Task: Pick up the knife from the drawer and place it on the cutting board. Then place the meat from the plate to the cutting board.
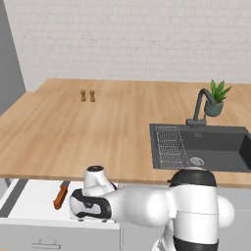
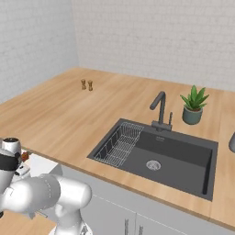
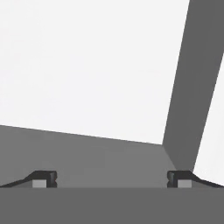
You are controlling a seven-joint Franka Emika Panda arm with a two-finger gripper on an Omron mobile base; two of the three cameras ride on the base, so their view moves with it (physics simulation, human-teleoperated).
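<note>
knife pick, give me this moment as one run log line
phase: reach into drawer | knife: lying in drawer, ungrasped | end effector: open, over white drawer floor, nothing between fingertips | arm: low over open drawer

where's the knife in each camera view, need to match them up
left base view: the knife lies in the open drawer at lower left, orange-brown handle near, blade pointing toward the counter.
right base view: a small orange-brown bit at the far left edge, beside the arm, may be its handle; too small to be sure.
hand view: not in it; white drawer floor.
shared landmark: the sink.
</note>
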